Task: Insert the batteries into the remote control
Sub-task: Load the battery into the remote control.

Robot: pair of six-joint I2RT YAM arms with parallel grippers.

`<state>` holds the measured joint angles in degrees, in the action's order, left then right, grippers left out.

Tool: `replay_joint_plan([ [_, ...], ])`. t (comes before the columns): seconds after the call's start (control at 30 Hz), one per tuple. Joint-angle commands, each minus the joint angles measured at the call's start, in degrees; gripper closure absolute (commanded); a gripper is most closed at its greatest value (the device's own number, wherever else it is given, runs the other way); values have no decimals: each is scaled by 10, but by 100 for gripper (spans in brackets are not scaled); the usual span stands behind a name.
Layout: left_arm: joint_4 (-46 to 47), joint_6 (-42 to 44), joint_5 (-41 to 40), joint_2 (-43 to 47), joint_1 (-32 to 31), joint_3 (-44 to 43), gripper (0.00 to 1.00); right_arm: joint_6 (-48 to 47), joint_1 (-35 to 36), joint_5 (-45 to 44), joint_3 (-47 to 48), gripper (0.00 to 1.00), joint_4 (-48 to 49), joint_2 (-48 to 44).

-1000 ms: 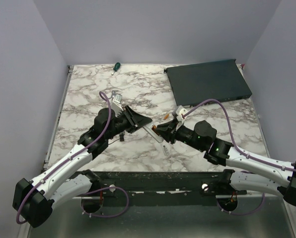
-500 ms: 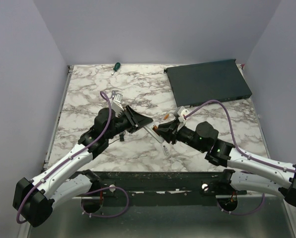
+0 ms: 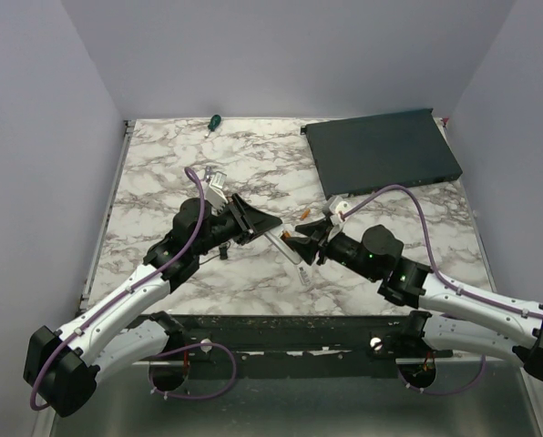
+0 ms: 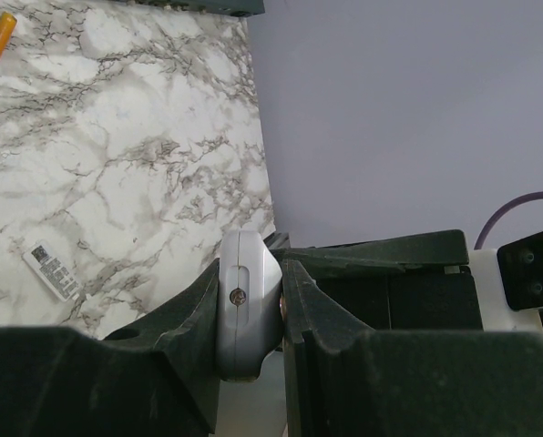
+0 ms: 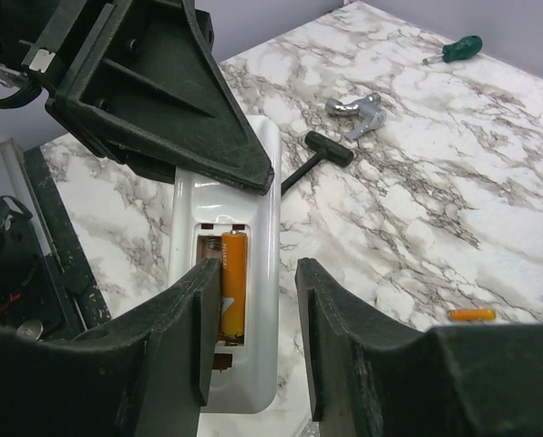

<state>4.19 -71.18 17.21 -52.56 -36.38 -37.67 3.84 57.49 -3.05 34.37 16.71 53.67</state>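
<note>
Left gripper (image 3: 251, 221) is clenching one end of the small white rectangular remote control (image 5: 264, 228), presenting its open compartment sideways mid-table so the right gripper (image 5: 256, 287), jaws parted and empty, is hovering in front of the slim orange cylindrical battery (image 5: 233, 284) seated inside, a second orange battery (image 5: 472, 315) lying loose nearby

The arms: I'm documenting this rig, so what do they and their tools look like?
Both the left arm and right arm have white links with black joints and a purple cable looping alongside. A green light glows on the right one. The left tool and right tool have black, wedge-shaped fingers.
</note>
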Motion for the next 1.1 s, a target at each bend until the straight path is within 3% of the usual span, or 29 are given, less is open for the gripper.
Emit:
replay_joint_plan([
  [0.0, 20, -4, 19, -2, 2, 0, 100, -7, 2, -23, -8, 54, 18, -13],
  [1.07, 25, -4, 25, -7, 4, 6, 100, 2, 3, 6, -11, 52, 47, -3],
])
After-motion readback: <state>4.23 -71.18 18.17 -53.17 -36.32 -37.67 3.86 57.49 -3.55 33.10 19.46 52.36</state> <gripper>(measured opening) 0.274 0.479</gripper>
